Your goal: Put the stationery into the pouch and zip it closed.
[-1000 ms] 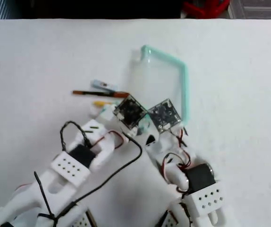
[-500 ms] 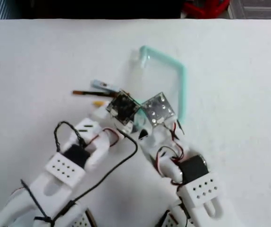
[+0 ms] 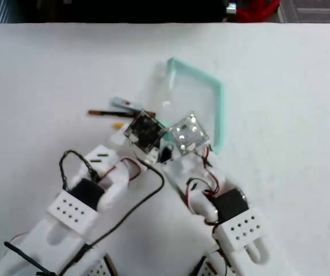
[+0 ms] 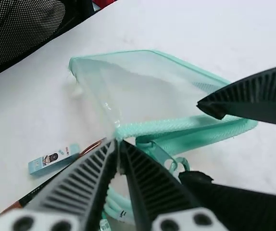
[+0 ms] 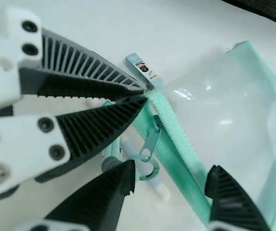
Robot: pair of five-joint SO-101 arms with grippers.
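Note:
The clear pouch (image 3: 194,95) with a teal zipper edge lies at mid-table. My left gripper (image 4: 118,142) is shut on the near end of that edge, and the tips show again (image 5: 145,94) in the right wrist view. My right gripper (image 5: 171,171) is open, its fingers either side of the edge close to the zipper pull (image 5: 150,142). A white pen (image 5: 150,185) lies by the edge. Left of the pouch lie a small blue item (image 3: 126,104), a brown pencil (image 3: 116,113) and a yellow piece (image 3: 118,125).
The left arm (image 3: 84,192) and the right arm (image 3: 228,210) meet at the pouch's near corner, wrists almost touching. White tabletop spreads to the left, right and far side. A dark edge runs along the table's far side.
Both arms have shifted left and a little farther away. The pouch's near corner has been drawn left with them, and its teal outline has skewed.

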